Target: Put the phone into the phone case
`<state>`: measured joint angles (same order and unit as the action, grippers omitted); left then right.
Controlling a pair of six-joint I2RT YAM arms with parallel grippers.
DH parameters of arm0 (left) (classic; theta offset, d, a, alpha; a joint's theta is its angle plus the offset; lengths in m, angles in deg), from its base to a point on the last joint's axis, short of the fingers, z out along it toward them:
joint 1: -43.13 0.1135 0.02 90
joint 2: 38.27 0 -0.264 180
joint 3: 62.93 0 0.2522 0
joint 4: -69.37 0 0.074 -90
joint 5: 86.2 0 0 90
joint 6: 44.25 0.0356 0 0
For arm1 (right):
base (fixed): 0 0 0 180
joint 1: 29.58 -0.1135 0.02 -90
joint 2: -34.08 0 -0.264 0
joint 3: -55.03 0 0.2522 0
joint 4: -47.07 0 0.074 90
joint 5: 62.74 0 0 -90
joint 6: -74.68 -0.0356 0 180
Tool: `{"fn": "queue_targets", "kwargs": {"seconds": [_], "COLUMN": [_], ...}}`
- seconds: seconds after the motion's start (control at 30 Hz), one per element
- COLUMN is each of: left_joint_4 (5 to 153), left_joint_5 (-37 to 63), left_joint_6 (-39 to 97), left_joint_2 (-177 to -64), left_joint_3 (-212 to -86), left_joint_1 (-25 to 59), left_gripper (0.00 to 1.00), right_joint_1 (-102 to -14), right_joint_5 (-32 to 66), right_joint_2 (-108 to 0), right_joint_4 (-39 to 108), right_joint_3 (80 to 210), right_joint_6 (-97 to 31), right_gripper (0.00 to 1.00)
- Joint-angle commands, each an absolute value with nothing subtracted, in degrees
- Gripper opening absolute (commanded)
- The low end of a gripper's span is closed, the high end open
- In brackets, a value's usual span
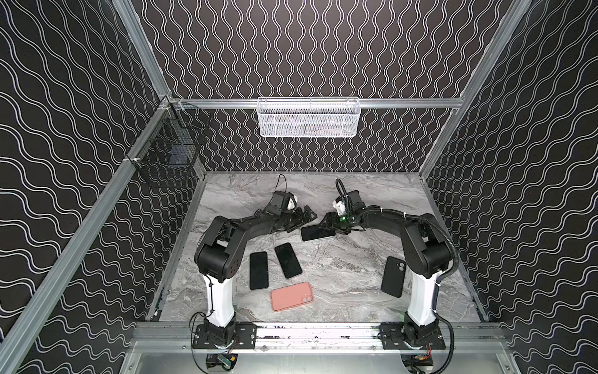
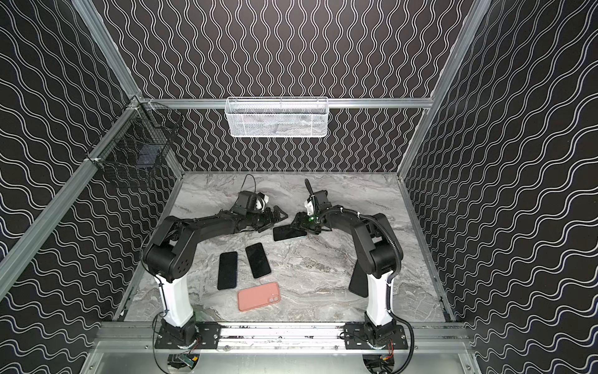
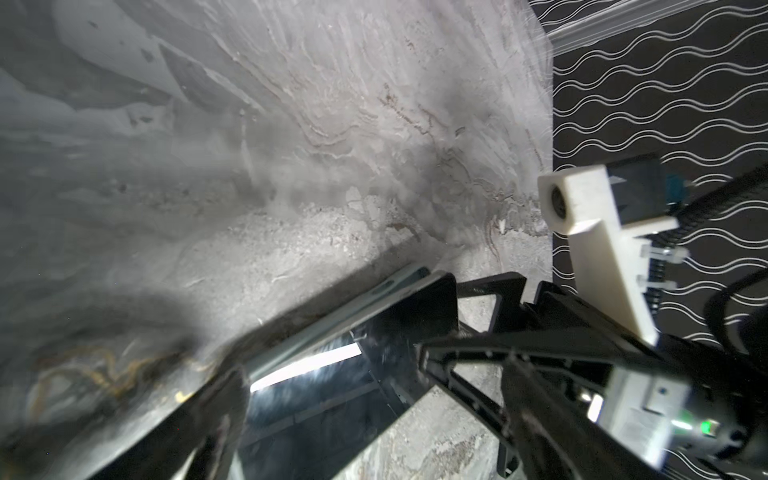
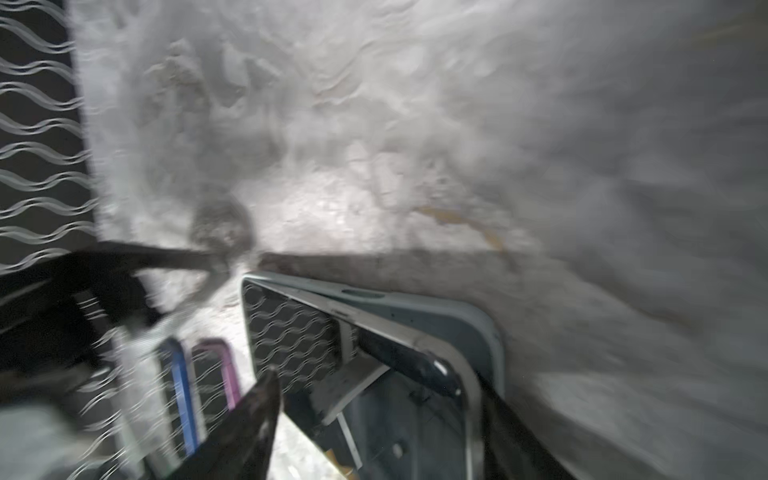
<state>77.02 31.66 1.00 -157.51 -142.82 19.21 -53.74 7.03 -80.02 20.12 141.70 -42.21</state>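
Black case (image 2: 357,280): partly hidden behind the right arm (image 2: 378,255). White basket (image 1: 307,118): contents too small to tell. Right wrist view: blurred, 2 phones (image 4: 212,382) smeared.

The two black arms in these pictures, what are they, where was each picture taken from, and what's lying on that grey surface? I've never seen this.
They are two robot arms bolted to a rail, each ending in a two-fingered tool. The two wide pictures come from one two-eyed camera overhead; the close-ups from cameras on the wrists. On the marble-look table lie two dark phones, a pink case and a black case, backs up. Between the arms lies a phone in a pale case. The left tool is open and empty. The right tool straddles that phone's end; whether it grips is unclear.
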Motion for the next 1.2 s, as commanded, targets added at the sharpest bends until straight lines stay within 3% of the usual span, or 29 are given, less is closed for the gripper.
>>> {"fn": "queue_targets", "kwargs": {"seconds": [0.0,0.27,0.53,0.83,1.03,1.17], "left_joint_4": [76.2,88.3,88.9,71.3,70.1,56.0], "left_joint_5": [31.0,26.0,26.6,15.5,34.9,43.0], "left_joint_6": [0.6,6.7,7.9,13.8,9.4,2.7], "left_joint_2": [-154.8,-148.0,-144.3,-124.1,-131.3,-138.1], "left_joint_3": [-141.5,-141.1,-137.2,-127.6,-131.1,-126.1], "left_joint_1": [20.4,21.1,18.8,17.6,22.4,22.5], "left_gripper": [0.98,0.99,0.99,0.99,0.99,0.99], "right_joint_1": [-54.0,-54.0,-54.0,-52.1,-47.2,-45.8], "right_joint_5": [16.4,21.1,23.1,17.2,5.4,0.8], "right_joint_2": [-78.2,-72.8,-68.7,-64.1,-61.9,-63.2], "right_joint_4": [14.4,13.2,11.8,14.9,20.5,22.4], "right_joint_3": [141.2,139.3,138.0,132.0,127.4,126.7], "right_joint_6": [-41.8,-41.9,-42.8,-41.7,-41.0,-39.9], "right_gripper": [0.73,0.73,0.69,0.68,0.69,0.69]}}
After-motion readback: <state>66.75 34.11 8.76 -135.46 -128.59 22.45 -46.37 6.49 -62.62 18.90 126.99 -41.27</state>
